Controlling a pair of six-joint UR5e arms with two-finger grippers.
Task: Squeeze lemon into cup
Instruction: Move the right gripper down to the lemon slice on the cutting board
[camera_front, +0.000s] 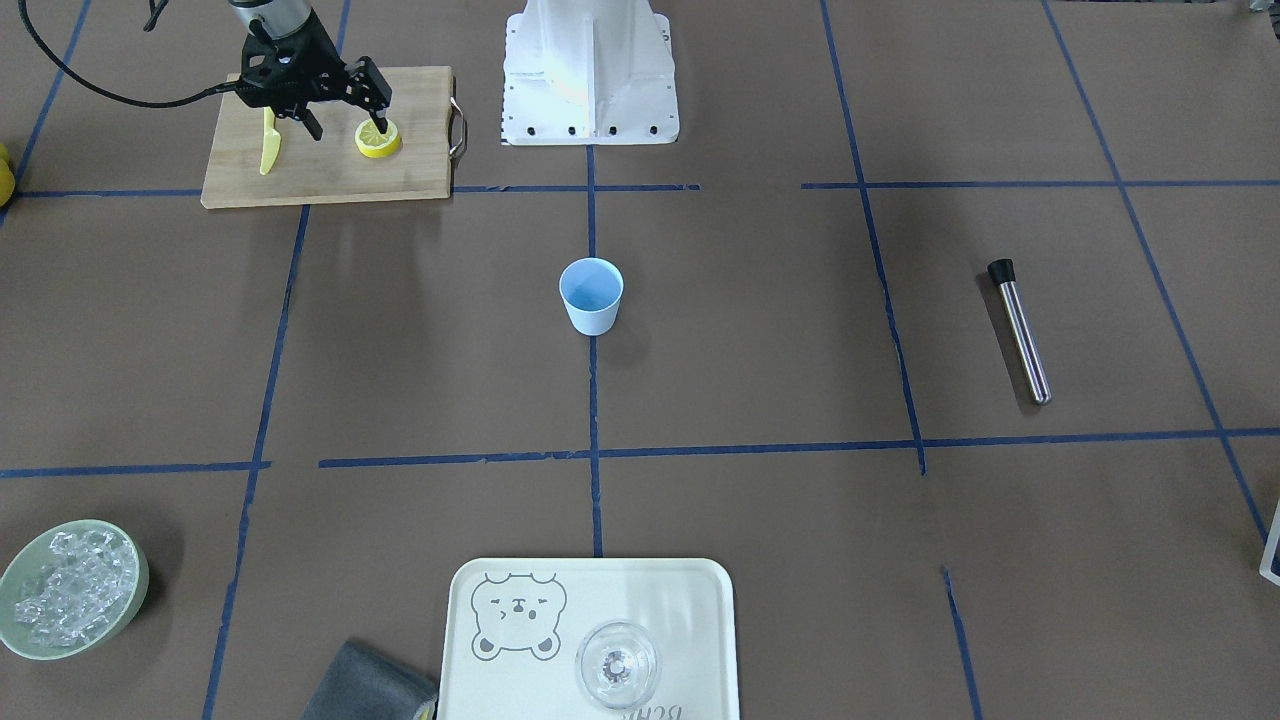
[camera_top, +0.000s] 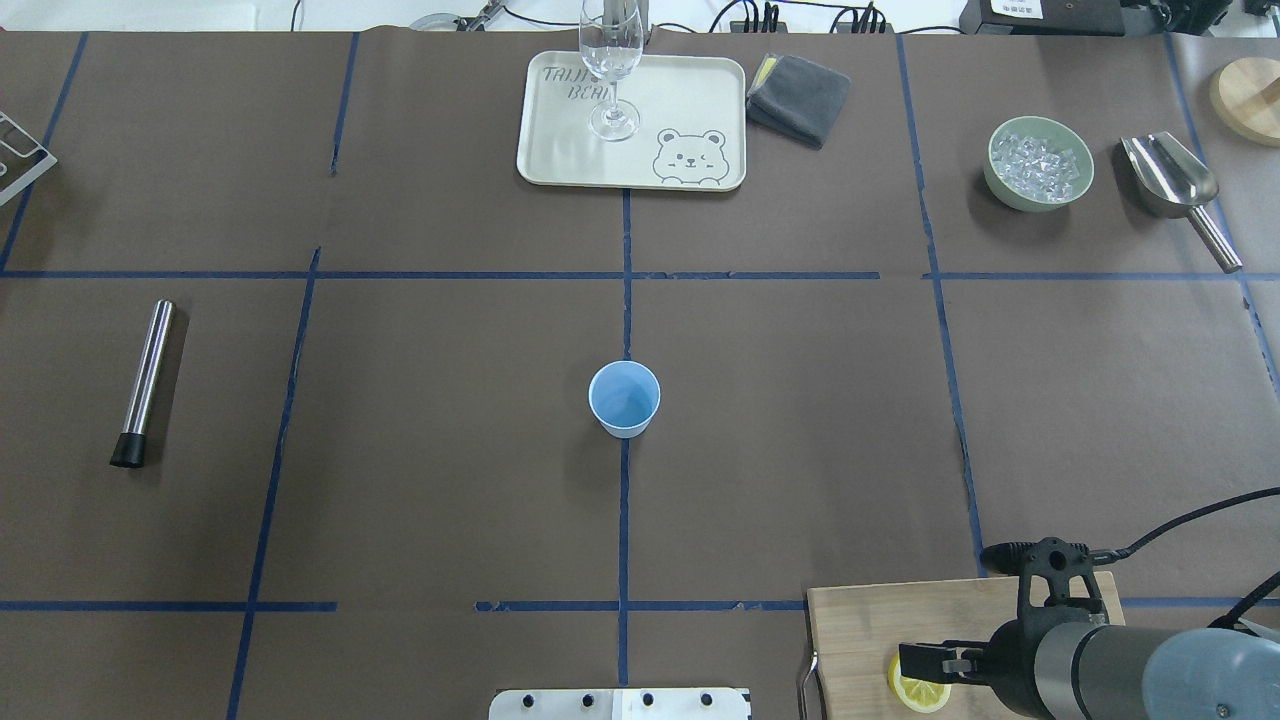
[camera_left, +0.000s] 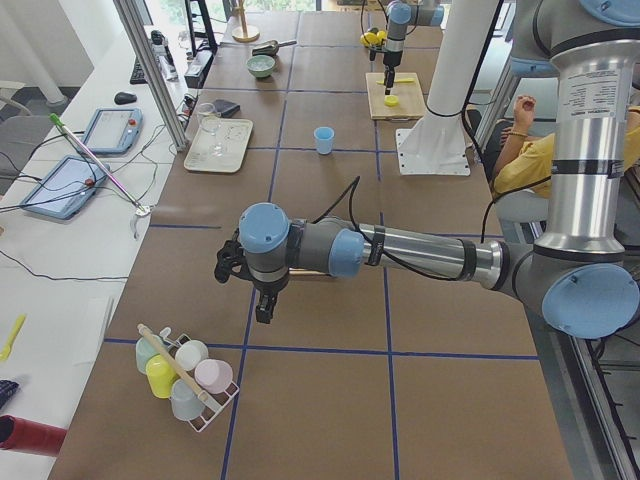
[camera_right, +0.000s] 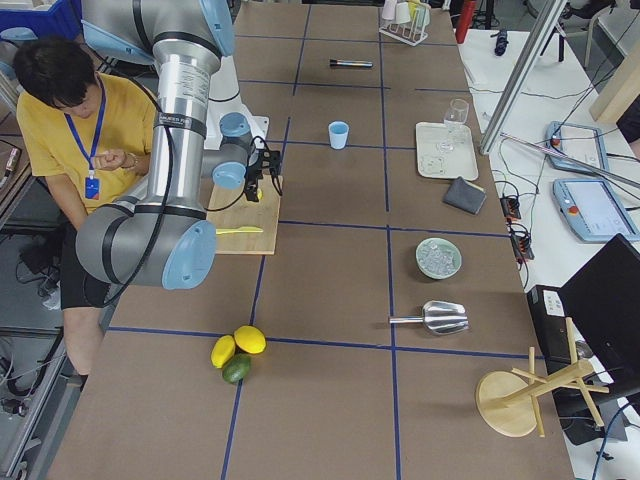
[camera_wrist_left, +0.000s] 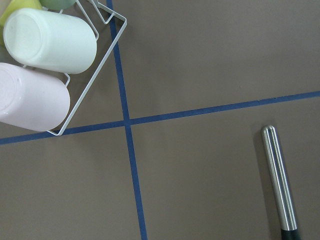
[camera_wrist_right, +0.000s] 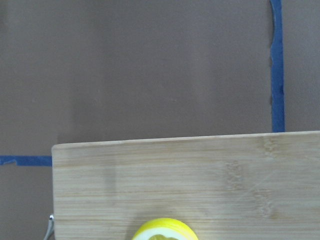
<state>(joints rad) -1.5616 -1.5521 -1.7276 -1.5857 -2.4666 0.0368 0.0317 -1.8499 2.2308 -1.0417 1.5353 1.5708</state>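
Note:
A lemon slice (camera_front: 378, 140) lies on a wooden cutting board (camera_front: 330, 170) near the robot's base, and it also shows at the bottom edge of the right wrist view (camera_wrist_right: 165, 229). My right gripper (camera_front: 347, 125) hangs open over the board, with one fingertip (camera_front: 380, 127) on or just above the slice and the other toward a yellow knife (camera_front: 268, 145). Only one slice shows. The light-blue cup (camera_front: 591, 295) stands upright at the table's centre (camera_top: 624, 398), far from both grippers. My left gripper (camera_left: 262, 305) shows only in the exterior left view, and it is open.
A steel muddler (camera_top: 145, 380) lies on the robot's left side. A white tray (camera_top: 560, 150) with a clear glass (camera_top: 611, 60), a grey cloth (camera_top: 798, 95), an ice bowl (camera_top: 1038, 163) and a scoop (camera_top: 1170, 180) line the far edge. A cup rack (camera_wrist_left: 45, 65) sits off to the side of the left wrist.

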